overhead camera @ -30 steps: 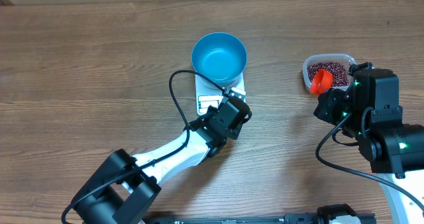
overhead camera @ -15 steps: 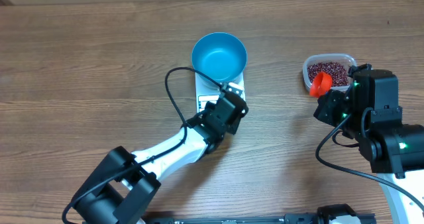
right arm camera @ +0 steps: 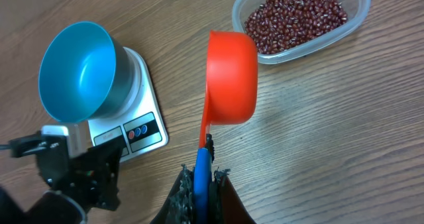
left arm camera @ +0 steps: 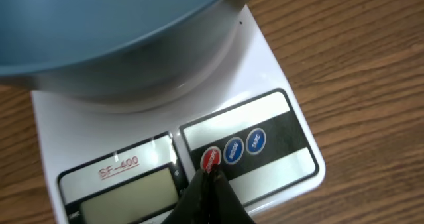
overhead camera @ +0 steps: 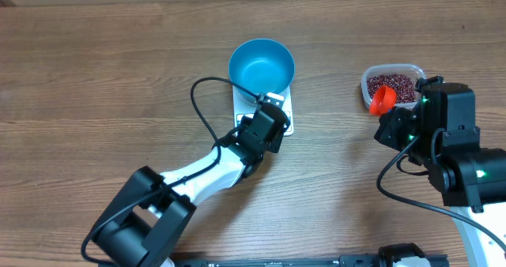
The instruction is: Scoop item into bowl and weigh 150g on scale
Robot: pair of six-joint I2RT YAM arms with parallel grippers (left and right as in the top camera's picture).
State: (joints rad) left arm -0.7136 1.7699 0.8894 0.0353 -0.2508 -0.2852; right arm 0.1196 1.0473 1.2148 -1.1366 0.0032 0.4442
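Wood desk (overhead camera: pixel 95 62) under both arms, with the bowl (overhead camera: pixel 262 67) sitting on the scale (left arm camera: pixel 268 71) and beans (right arm camera: pixel 295 18) in the tub (right arm camera: pixel 362 5) off right. Left end effector (left arm camera: pixel 211 176) pinched closed, tip at the red button (left arm camera: pixel 211 158) — right end effector (right arm camera: pixel 202 163) clamped on the scoop (right arm camera: pixel 232 75).

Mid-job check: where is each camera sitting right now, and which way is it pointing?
Overhead: above the table, looking straight down; the left arm and right arm show, with the bowl on the scale.
Left wrist: on the left hand, looking down at the scale's buttons; its shut fingertips show at the red button.
Right wrist: on the right hand, facing across the table toward the bean tub; its fingers grip the orange scoop.
Shared: all three see bowl and scale.
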